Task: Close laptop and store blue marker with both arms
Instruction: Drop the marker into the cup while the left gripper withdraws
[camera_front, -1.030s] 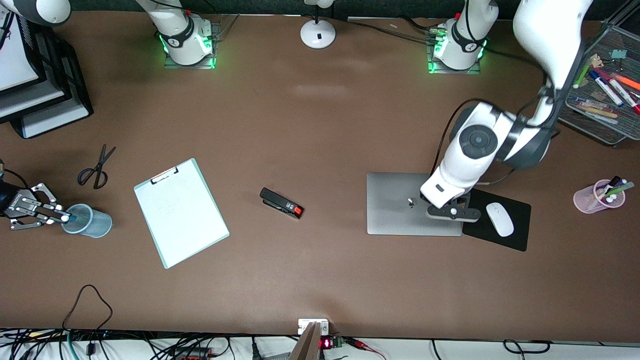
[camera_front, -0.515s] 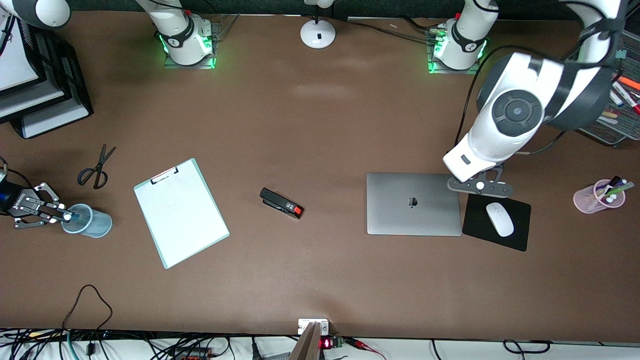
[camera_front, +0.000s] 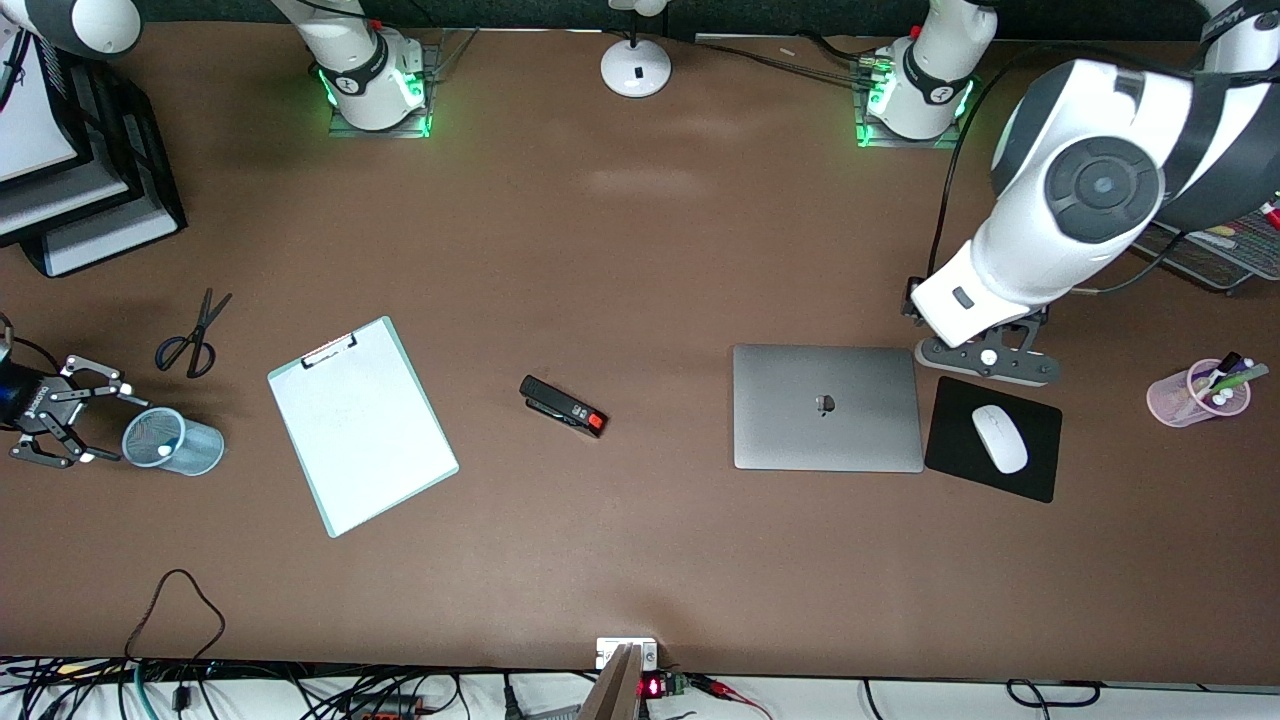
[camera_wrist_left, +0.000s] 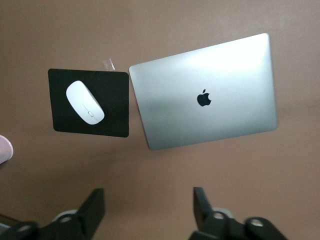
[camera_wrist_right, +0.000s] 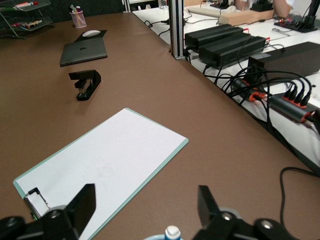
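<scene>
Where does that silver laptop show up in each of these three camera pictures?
Front view: the closed laptop lies toward the left arm's end of the table, beside the black mouse pad.
Left wrist view: it fills the upper middle, logo up.
Right wrist view: small, near the top.
Shared landmark: the white mouse on its pad, beside the laptop.

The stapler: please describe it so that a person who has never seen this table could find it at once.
Find the white clipboard toward the right arm's end of the table and the closed silver laptop toward the left arm's end. The stapler lies on the bare table between them. It is small, black and bar-shaped, with a red tip at one end.
</scene>
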